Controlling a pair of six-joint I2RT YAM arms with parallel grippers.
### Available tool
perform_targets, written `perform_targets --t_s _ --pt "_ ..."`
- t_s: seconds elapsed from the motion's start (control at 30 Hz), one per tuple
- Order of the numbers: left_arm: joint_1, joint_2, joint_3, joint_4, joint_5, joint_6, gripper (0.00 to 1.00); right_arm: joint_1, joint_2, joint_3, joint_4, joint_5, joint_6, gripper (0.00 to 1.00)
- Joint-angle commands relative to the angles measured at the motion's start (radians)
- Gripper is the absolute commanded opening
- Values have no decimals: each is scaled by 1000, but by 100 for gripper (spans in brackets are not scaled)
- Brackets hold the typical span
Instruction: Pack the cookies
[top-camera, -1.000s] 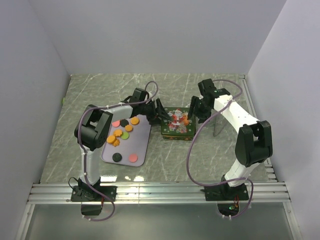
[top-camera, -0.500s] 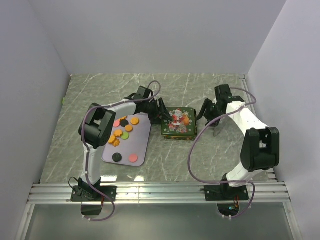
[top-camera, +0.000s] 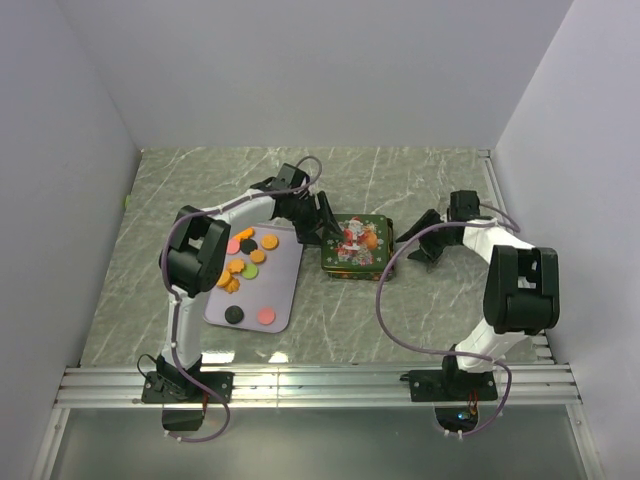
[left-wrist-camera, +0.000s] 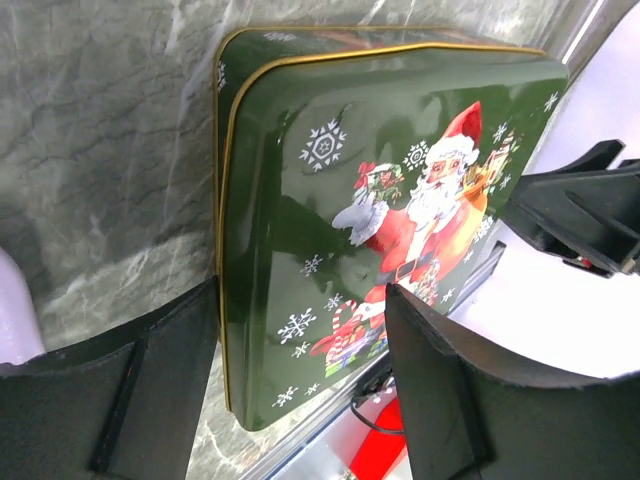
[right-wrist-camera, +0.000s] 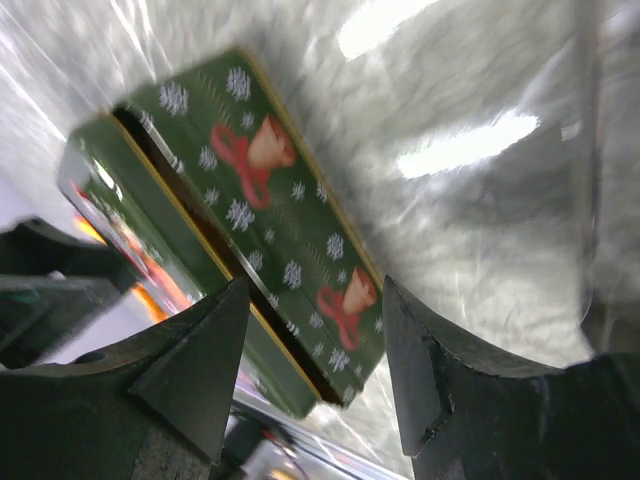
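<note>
The cookies (top-camera: 248, 262), mostly orange with some pink, black and green, lie on a lavender tray (top-camera: 282, 300) left of centre. A green Christmas tin (top-camera: 355, 252) stands right of the tray with its Santa lid (left-wrist-camera: 330, 130) on it. My left gripper (top-camera: 322, 228) is at the tin's left edge. In the left wrist view it (left-wrist-camera: 302, 290) is open, with the lid's near corner between its fingers. My right gripper (top-camera: 408, 243) is open, just right of the tin and apart from it. The right wrist view shows the tin's side (right-wrist-camera: 280, 200) beyond the open fingers (right-wrist-camera: 430, 400), with a dark gap under the lid.
White walls close in the marble table on three sides. An aluminium rail (top-camera: 320, 385) runs along the near edge by the arm bases. The right arm's purple cable (top-camera: 382, 300) loops over the table in front of the tin.
My right gripper has drawn back from above the tin's right side to the table right of it. The left gripper has shifted slightly along the tin's left edge and opened a little.
</note>
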Motion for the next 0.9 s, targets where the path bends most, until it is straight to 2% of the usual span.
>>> perform_targets --t_s 0.0,0.23,0.57,0.87 --pt "-23 19 74 -65 -42 28 72 -54 7 -58 177 -100 91 63" --pt "-43 46 149 -118 -59 26 71 -75 59 -81 250 -132 146 58" --pt "-56 81 195 -154 -71 25 70 -12 116 -87 245 -142 141 40" --pt "-76 112 294 -230 -94 32 72 41 140 -66 237 -145 146 36"
